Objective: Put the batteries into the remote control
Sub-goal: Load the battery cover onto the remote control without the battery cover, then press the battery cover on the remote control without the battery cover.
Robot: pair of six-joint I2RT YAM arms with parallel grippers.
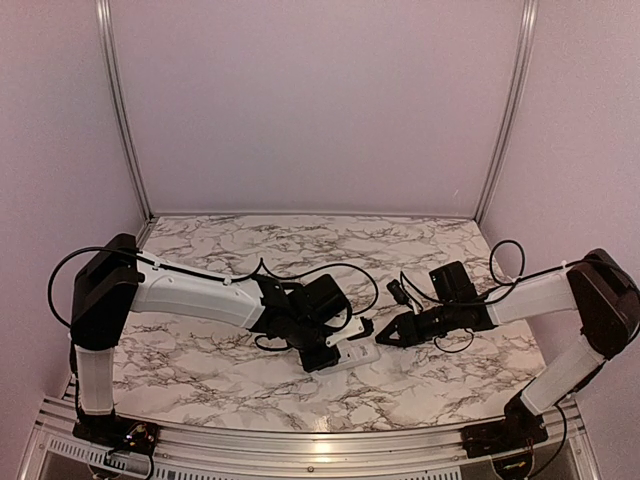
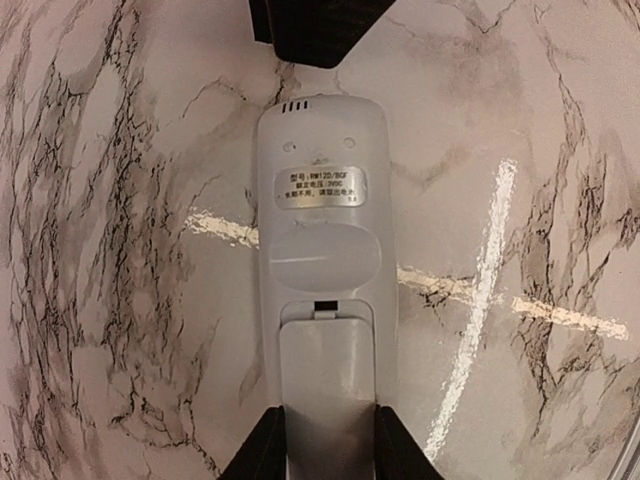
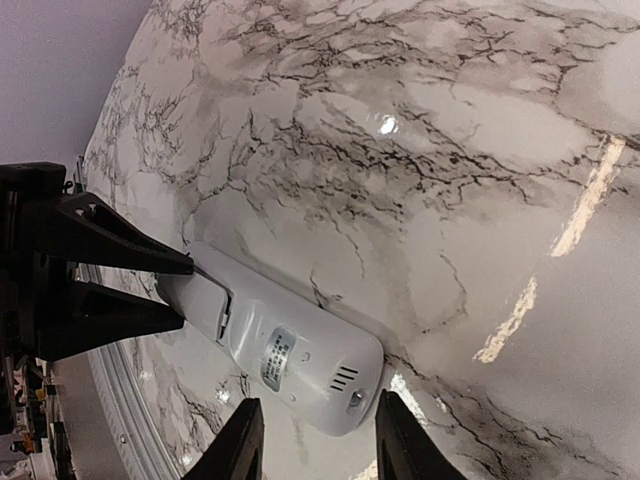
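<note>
The white remote control [image 2: 322, 240] lies face down on the marble table, its back label and partly open battery cover up. It also shows in the top view [image 1: 357, 354] and the right wrist view [image 3: 285, 350]. My left gripper [image 2: 328, 452] is part open at the remote's battery-cover end, one finger on each side; its fingers [image 3: 110, 235] show in the right wrist view. My right gripper [image 3: 315, 440] is open, its fingers either side of the remote's other end, apart from it; in the top view it [image 1: 383, 337] sits just right of the remote. The batteries are out of view.
The marble table [image 1: 250, 260] is walled by pale panels at the back and sides. A metal rail [image 1: 300, 445] runs along the near edge. Cables [image 1: 505, 262] loop over both arms.
</note>
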